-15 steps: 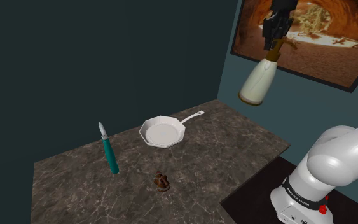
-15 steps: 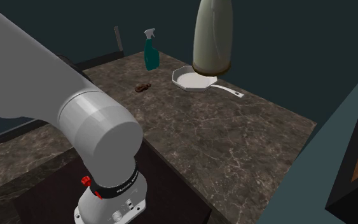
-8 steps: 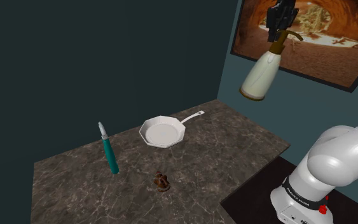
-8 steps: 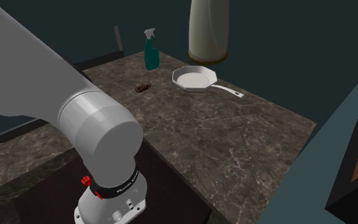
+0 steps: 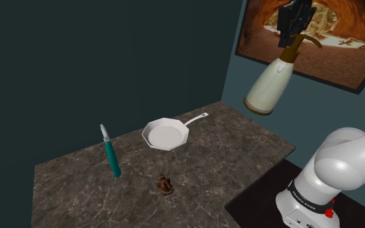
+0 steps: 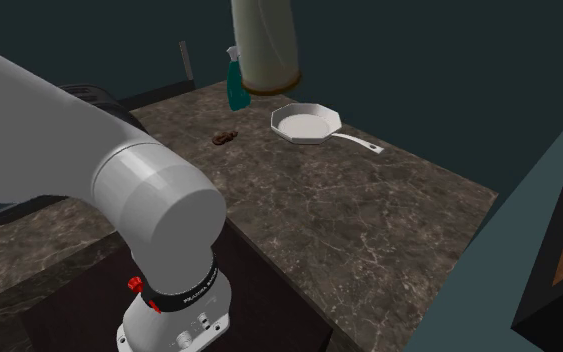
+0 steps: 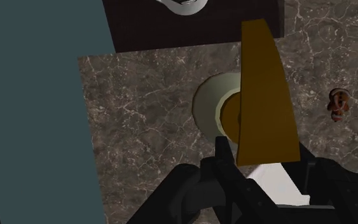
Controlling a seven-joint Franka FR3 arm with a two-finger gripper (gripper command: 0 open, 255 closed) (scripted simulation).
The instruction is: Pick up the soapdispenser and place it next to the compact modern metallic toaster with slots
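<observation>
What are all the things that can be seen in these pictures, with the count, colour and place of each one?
soap dispenser: one, cream body with brown pump, tilted in the air above the countertop
frying pan: one, white, on the countertop
spray bottle: one, teal, upright, at the shoulder view's left of the frying pan
small lump: one, brown, on the countertop, apart from the frying pan
countertop: one, dark marbled
wall picture: one, orange canyon scene, on the teal wall
arm: one, white, shoulder view's lower right
gripper: one, black, shut on the soap dispenser's pump
</observation>
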